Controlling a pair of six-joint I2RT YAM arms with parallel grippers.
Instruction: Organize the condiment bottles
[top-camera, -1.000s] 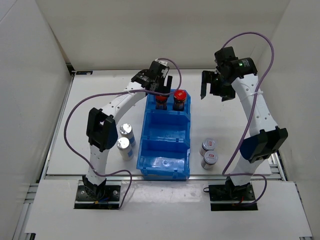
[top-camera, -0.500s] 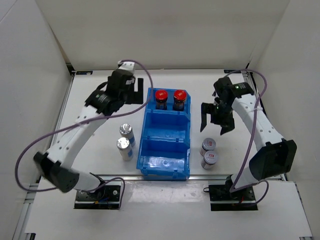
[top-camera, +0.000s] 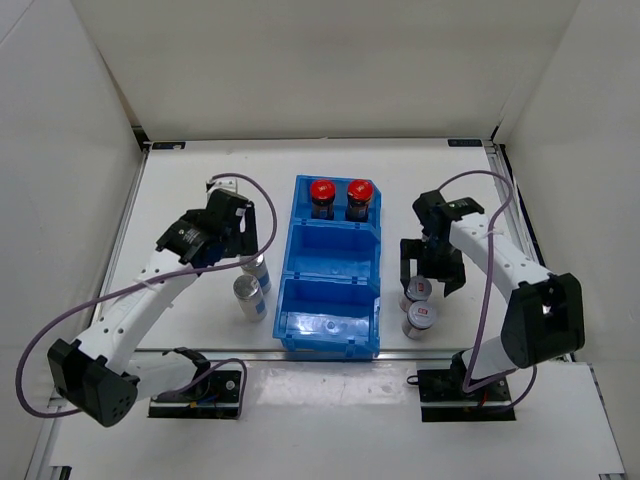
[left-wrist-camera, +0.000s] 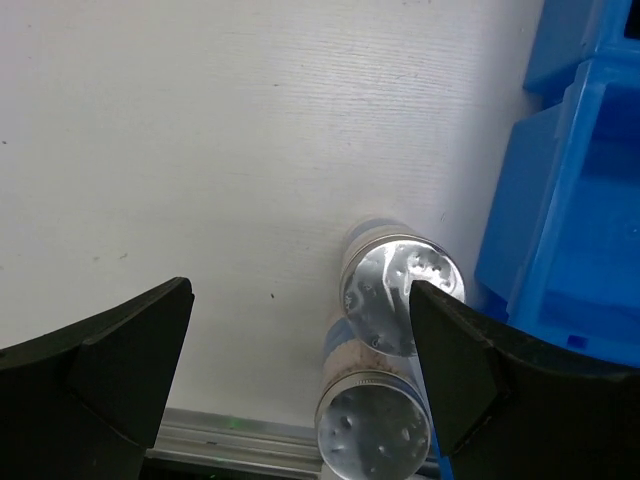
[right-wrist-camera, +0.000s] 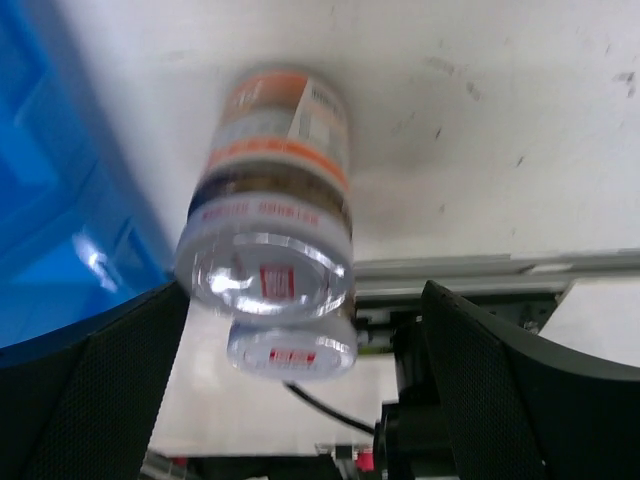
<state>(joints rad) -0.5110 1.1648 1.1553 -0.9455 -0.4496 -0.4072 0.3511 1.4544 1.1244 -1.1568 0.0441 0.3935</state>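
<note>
Read the overhead view as a dial centred on the blue bin, with 12 o'clock pointing away from the arm bases. The two red-capped bottles stand upright side by side in the bin's 12 o'clock compartment. The plain silver-topped bottles stand on the white bench at about 9 o'clock, just beside the bin's wall and one directly behind the other. The farther one is partly hidden beneath the left end effector. That end effector is released, its fingers spread wide and pointing down over the pair. Its wrist camera shows the farther silver-topped bottle close to one finger, though contact cannot be judged. The nearer one is at 6 o'clock of it. The red-marked silver-capped bottles stand upright on the bench, close together, at about 3 to 4 o'clock of the bin. The right end effector hangs over the farther of them, likewise released, with a finger on either side. In its wrist view that bottle's red-marked cap lies between the two dark fingers.
</note>
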